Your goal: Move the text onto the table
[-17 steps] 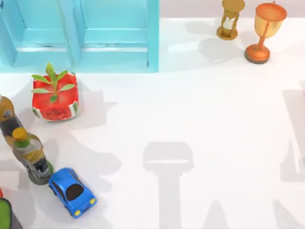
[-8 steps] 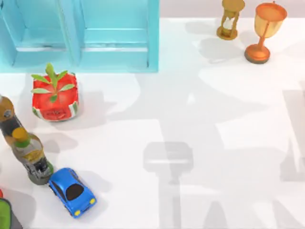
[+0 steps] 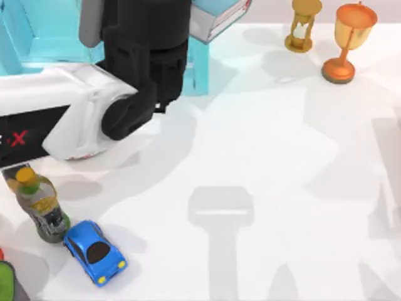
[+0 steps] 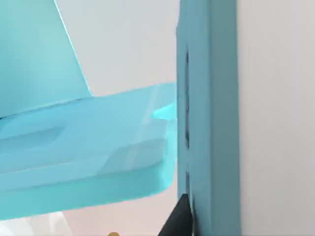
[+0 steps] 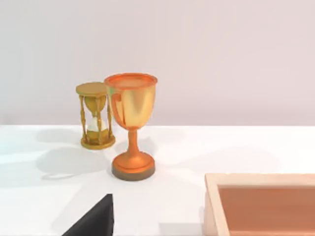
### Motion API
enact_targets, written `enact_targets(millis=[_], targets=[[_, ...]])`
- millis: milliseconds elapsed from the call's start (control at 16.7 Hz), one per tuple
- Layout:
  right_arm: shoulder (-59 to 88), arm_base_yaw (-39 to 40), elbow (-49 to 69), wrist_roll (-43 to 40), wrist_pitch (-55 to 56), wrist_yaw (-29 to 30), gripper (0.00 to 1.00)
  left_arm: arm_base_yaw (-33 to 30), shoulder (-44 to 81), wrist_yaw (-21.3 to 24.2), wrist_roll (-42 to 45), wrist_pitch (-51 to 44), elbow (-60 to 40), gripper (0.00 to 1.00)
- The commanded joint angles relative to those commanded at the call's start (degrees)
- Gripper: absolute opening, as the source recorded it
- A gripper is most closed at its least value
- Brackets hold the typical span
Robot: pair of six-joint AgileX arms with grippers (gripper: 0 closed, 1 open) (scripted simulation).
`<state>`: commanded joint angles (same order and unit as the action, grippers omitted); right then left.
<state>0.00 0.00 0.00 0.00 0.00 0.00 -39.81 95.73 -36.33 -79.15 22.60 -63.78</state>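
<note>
The book (image 3: 220, 14) sits high at the top view's upper edge, tilted, its light-blue cover up and its white page edges facing right. It juts past the right corner of the turquoise cabinet (image 3: 37, 37) — above the table (image 3: 282, 175), not on it. In the left wrist view the book is an upright blue slab (image 4: 83, 147) beside the cabinet's flat board (image 4: 209, 118).

The left arm (image 3: 94, 106) reaches from the left edge across the cabinet front, its black wrist just beside the book. Its claw holds the book.

Near the left edge stand a bottle (image 3: 41, 207) and a blue car (image 3: 94, 251), just beside each other. At the far right stand an hourglass (image 3: 304, 25) and a goblet (image 3: 349, 41) — the right wrist view shows them close together, with a wooden tray (image 5: 261, 201) nearer the camera.
</note>
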Motion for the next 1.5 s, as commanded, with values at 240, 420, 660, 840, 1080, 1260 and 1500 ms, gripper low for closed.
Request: enact_targets(millis=[240,420,660,840,1080,1260,1500], targets=[[0.0,0.0,0.0,0.0,0.0,0.0,1.0,-14.83,5.09,-12.12,-20.22,4.85,6.64,0.0],[0.0,0.0,0.0,0.0,0.0,0.0,1.0,-22.24,8.97,-17.69,-29.89,7.15,11.6,0.0],[0.0,0.0,0.0,0.0,0.0,0.0,1.0,-26.33,11.64,-20.58,-35.03,8.37,15.05,0.0],[0.0,0.0,0.0,0.0,0.0,0.0,1.0,-26.33,11.64,-20.58,-35.03,8.37,15.05,0.0],[0.0,0.0,0.0,0.0,0.0,0.0,1.0,-26.61,11.34,-20.8,-35.31,7.92,15.38,0.0],[0.0,0.0,0.0,0.0,0.0,0.0,1.0,-27.02,11.01,-21.2,-35.64,7.73,15.55,0.0],[0.0,0.0,0.0,0.0,0.0,0.0,1.0,-26.73,12.07,-21.05,-35.58,8.57,15.75,0.0]])
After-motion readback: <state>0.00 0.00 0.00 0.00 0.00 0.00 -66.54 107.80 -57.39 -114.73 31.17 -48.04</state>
